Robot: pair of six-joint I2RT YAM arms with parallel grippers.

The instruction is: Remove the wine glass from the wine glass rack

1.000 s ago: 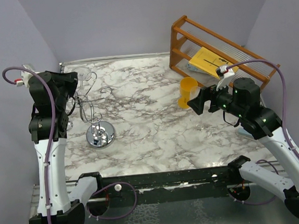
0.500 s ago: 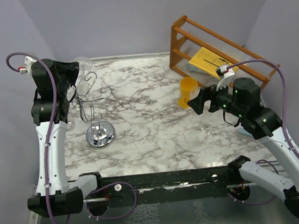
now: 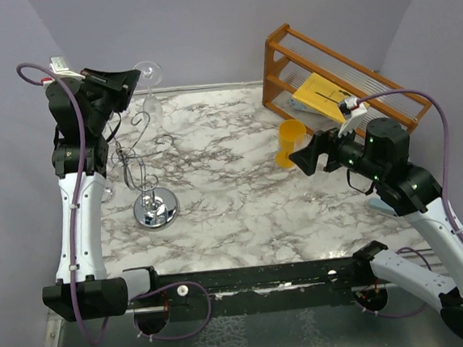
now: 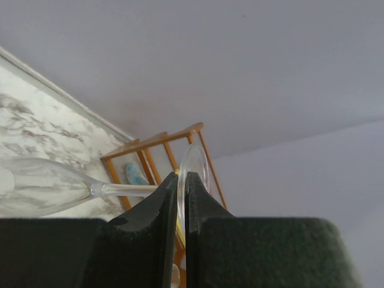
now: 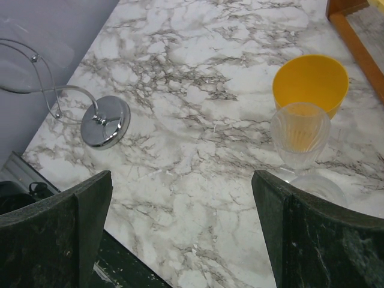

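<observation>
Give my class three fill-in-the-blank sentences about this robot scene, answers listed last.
The left hand is shut on the wine glass, while the right hand is ____.
The cup near the right hand is ____ in colour.
The wire rack stands nearer the ____ arm.
Answers: open, yellow, left.

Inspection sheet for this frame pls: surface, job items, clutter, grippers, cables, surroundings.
Surface: grey-veined white marble tabletop, no damage seen.
Job's things: clear stemmed wine glass gripped by its foot, raised near the back wall; silvery wire rack with round chrome base standing at table left.
Clutter: yellow plastic cup with clear ribbed glass close by; orange-brown wooden slatted shelf holding a yellow packet.
Grippers: left gripper shut on the wine glass foot; right gripper open, empty, above the table near the cup.
Cables: purple cables along both arms, no snag seen.
Surroundings: pale lilac walls on three sides; nothing else seen.
</observation>
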